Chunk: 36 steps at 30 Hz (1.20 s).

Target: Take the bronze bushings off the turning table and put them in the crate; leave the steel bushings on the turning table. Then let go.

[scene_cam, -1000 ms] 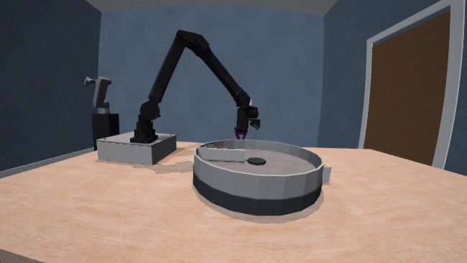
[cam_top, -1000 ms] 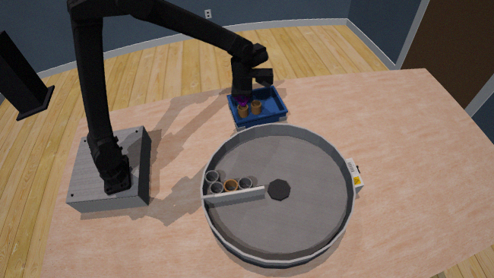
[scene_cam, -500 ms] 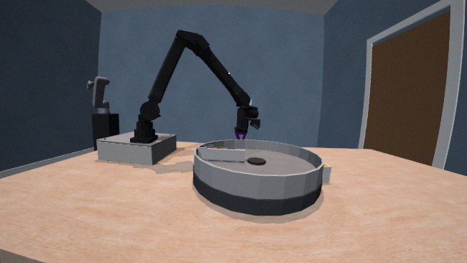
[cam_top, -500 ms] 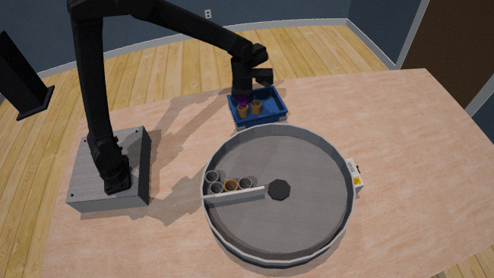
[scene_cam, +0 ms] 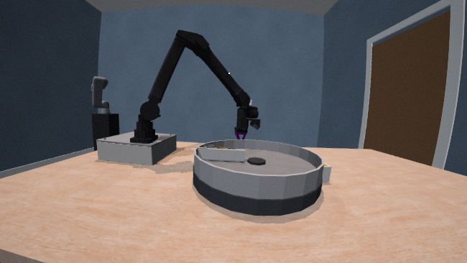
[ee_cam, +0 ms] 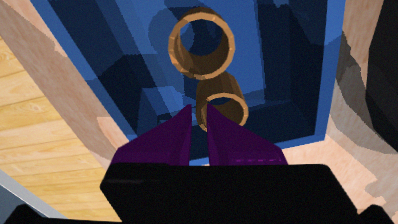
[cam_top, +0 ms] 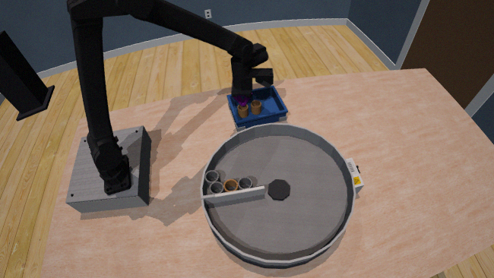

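Two bronze bushings (ee_cam: 212,68) (ee_cam: 218,84) sit inside the blue crate (ee_cam: 331,75).
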Each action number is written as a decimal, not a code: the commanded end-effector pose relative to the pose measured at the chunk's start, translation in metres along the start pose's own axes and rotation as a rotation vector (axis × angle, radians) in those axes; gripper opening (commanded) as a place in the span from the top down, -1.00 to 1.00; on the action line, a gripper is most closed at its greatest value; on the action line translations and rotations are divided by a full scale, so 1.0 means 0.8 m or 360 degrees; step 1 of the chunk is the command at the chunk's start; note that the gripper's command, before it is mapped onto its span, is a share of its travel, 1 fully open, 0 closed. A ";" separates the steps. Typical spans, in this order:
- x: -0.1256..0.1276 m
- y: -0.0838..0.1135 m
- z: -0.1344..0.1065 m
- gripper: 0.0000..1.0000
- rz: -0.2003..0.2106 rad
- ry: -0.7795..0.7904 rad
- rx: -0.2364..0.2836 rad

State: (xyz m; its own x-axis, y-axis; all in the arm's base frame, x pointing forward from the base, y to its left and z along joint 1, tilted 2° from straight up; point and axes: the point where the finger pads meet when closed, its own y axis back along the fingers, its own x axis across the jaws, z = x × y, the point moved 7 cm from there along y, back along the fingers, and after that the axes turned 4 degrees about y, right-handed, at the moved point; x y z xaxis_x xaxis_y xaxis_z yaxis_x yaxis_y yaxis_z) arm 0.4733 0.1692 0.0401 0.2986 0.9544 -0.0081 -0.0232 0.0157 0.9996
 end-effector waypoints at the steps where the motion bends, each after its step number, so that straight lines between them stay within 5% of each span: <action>1: 0.011 0.014 0.025 0.76 0.0032 0.0002 -0.0050; 8: 0.014 0.055 0.027 0.76 0.0071 0.0000 -0.0101; 36: 0.016 0.113 0.022 0.76 0.0075 0.0001 -0.0105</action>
State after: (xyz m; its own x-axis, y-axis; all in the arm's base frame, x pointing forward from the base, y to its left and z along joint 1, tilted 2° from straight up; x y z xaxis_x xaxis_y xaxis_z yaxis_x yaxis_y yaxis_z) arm 0.4729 0.1691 0.0848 0.2984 0.9543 -0.0150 -0.0125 0.0196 0.9997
